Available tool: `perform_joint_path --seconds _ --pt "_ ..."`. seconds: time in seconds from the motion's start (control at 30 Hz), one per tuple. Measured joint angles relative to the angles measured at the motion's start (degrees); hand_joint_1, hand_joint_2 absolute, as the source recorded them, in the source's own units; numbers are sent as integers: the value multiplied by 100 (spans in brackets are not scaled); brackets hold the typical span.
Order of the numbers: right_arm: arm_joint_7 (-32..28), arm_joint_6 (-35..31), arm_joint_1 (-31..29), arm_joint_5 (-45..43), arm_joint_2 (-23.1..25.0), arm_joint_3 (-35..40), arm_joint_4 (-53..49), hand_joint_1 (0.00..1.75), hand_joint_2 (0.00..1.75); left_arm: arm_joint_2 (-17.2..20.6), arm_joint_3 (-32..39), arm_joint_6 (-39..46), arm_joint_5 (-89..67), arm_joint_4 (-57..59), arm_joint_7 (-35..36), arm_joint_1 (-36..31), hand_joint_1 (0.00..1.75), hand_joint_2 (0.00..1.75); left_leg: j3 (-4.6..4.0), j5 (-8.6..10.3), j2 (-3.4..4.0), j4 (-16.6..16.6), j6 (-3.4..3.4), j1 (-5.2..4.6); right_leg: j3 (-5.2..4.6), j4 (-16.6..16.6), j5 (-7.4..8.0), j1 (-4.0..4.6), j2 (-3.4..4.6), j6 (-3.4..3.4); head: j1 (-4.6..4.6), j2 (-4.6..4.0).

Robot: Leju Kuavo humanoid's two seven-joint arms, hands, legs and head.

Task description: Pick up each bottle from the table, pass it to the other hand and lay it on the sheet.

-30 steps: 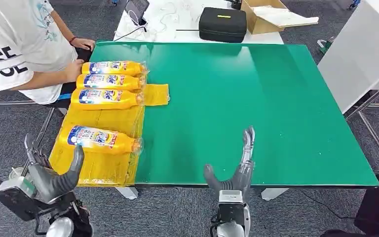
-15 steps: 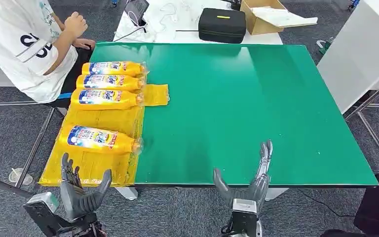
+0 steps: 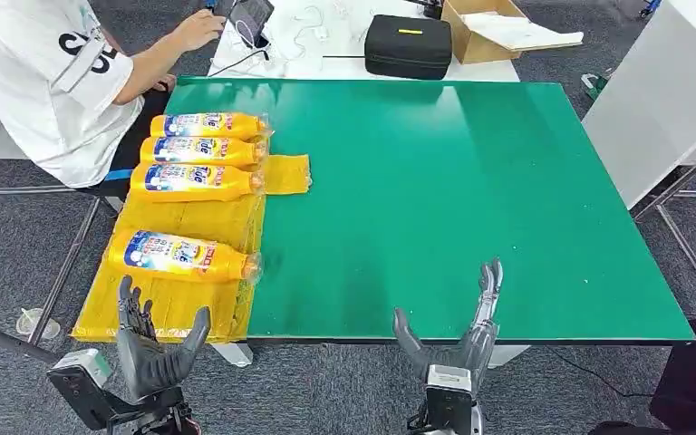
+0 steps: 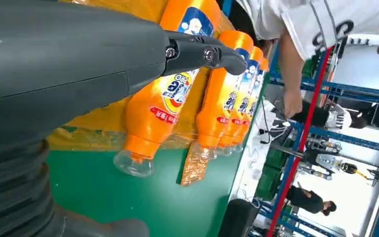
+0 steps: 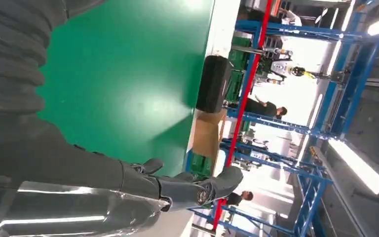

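You have four orange bottles lying on their sides on the yellow sheet [image 3: 181,313] at the left of the head view, caps pointing toward the green tabletop [image 3: 471,181]. Three sit packed together, touching side by side, in the upper left: the far bottle [image 3: 208,124], the second bottle [image 3: 201,149] and the third bottle [image 3: 195,181]. The near bottle [image 3: 181,256] lies apart from them, lower down the sheet, with bare yellow between it and the trio. On the green surface itself you can see no bottle waiting to be picked up.

Judging from that, the laying step looks done for every bottle in sight, and you are between cycles or at the end of the task.

Your left hand [image 3: 154,349] hangs below the sheet's near edge at the lower left, fingers spread and holding nothing; in its wrist view the near bottle lies just past the fingers, untouched. Your right hand [image 3: 458,331] is at the lower centre, just off the tabletop's front edge, fingers splayed upward and empty.

A person [image 3: 54,82] sits at the upper left, one arm reaching toward the white table behind.

The next move calls for a fresh bottle to appear on the green surface; if none comes, keep both hands low and off the sheet so you do not nudge the near bottle.
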Motion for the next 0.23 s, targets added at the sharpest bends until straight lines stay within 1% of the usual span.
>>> perform_joint_path --seconds 0.23 --pt "0 0 2 0 0 -20 0 0 175 0 0 -7 22 -9 0 -21 0 175 0 0 0 0 0 0 1 0 0 0 0 0 0 0"
